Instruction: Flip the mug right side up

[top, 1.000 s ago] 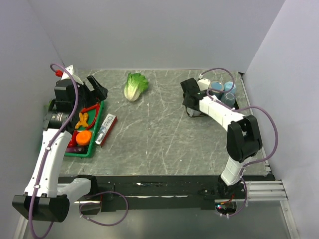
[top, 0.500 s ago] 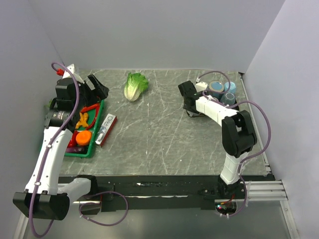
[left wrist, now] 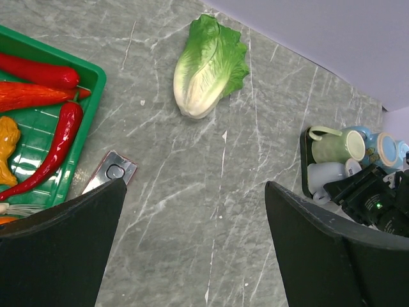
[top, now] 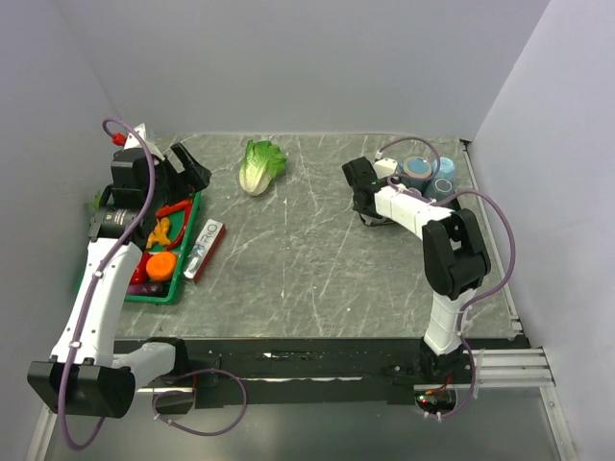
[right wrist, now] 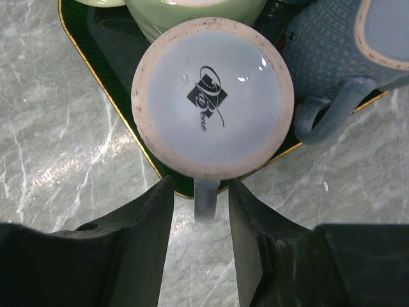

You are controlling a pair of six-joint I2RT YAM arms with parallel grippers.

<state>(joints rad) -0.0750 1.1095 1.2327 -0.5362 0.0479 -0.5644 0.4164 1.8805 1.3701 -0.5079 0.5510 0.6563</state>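
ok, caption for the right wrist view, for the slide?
Right hand straddles the handle of the upside-down mug on the dark tray, fingers not quite touching it; blue mug alongside.

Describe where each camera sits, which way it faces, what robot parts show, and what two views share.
Top external: above and behind the robot, looking down on the table; left arm and right arm show.
Left wrist: raised, facing across the table toward the lettuce; open left hand frames the bottom.
Right wrist: close above the upside-down mug on the dark tray; right hand flanks its handle.
Shared: top and left wrist views both show the lettuce.
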